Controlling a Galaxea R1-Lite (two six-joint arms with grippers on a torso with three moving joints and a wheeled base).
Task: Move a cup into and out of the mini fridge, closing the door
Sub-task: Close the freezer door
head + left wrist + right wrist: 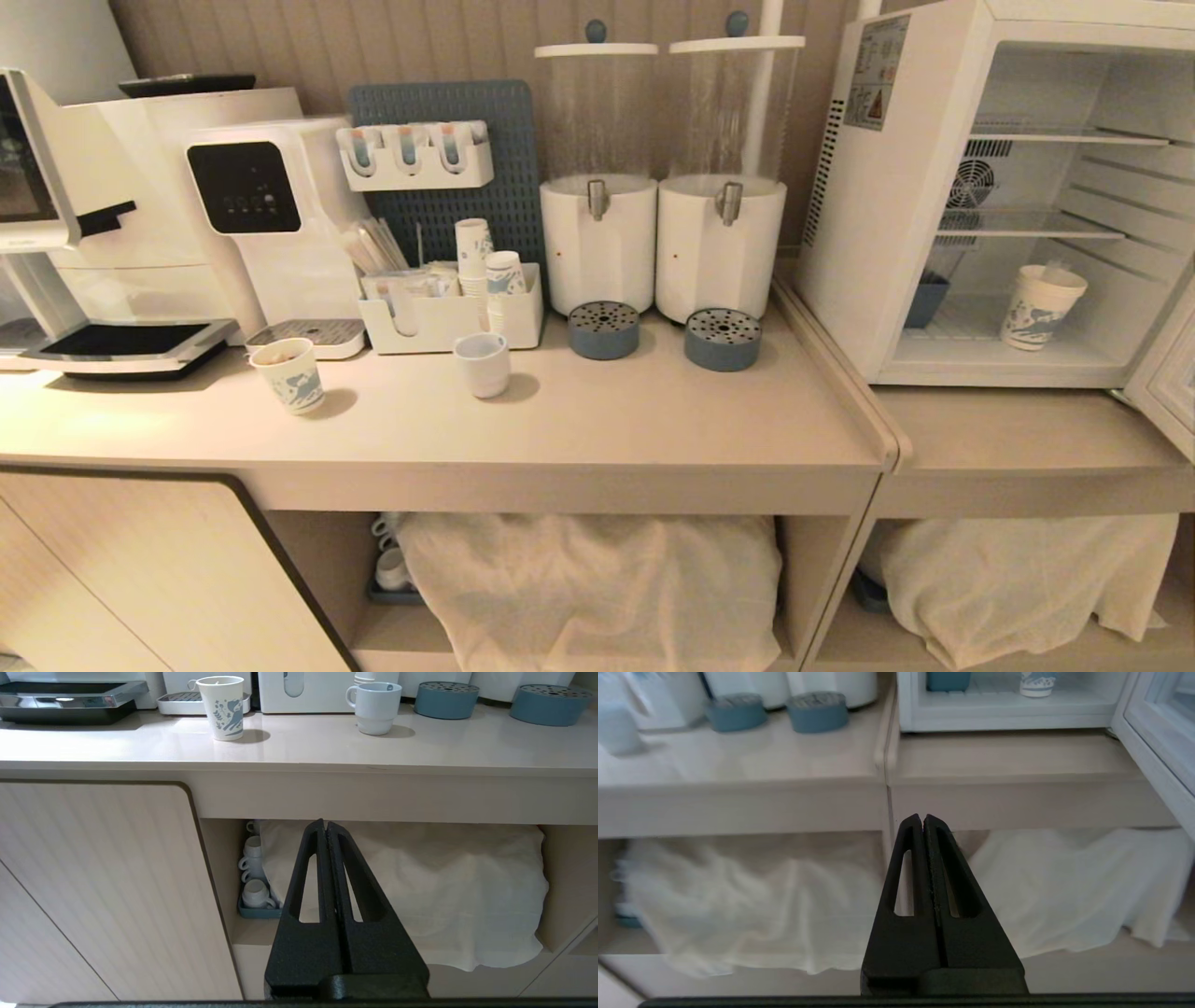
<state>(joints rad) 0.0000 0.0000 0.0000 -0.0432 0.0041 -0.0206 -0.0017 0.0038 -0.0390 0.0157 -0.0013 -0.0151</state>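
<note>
Jaws closed and empty on our left gripper (325, 828) and right gripper (922, 821); paper cup (1040, 306) at right, inside the mini fridge (924, 196), looks light, crushable; we judge a gentle mid-wall grip best.

The warning sticker (876, 73) on the mini fridge (859, 233) is unreadable.

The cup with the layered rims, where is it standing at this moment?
In the head view the cup stands at the right, on the floor of the open mini fridge, right of a small blue container.
</note>
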